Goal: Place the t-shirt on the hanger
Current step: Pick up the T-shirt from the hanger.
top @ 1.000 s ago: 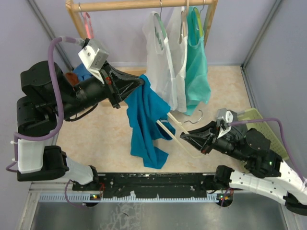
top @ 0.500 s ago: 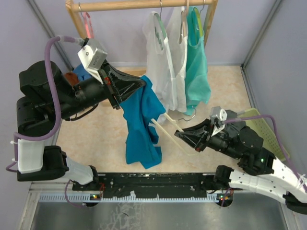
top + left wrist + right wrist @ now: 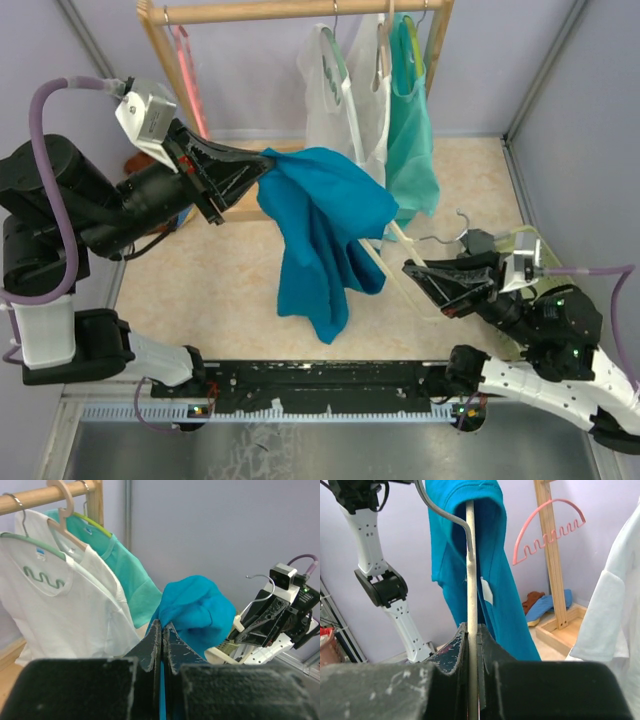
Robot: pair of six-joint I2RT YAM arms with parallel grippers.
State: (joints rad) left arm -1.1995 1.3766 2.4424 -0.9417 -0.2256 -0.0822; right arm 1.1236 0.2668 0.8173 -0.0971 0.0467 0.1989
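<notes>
My left gripper (image 3: 162, 630) clamps the t-shirt (image 3: 320, 230) up in mid-air, my right gripper (image 3: 471, 630) clamps the hanger (image 3: 471, 580), whose far end pokes into the shirt.

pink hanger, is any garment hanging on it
No, the pink hanger is bare; only its curved frame shows against the wall and the wooden post.
</notes>
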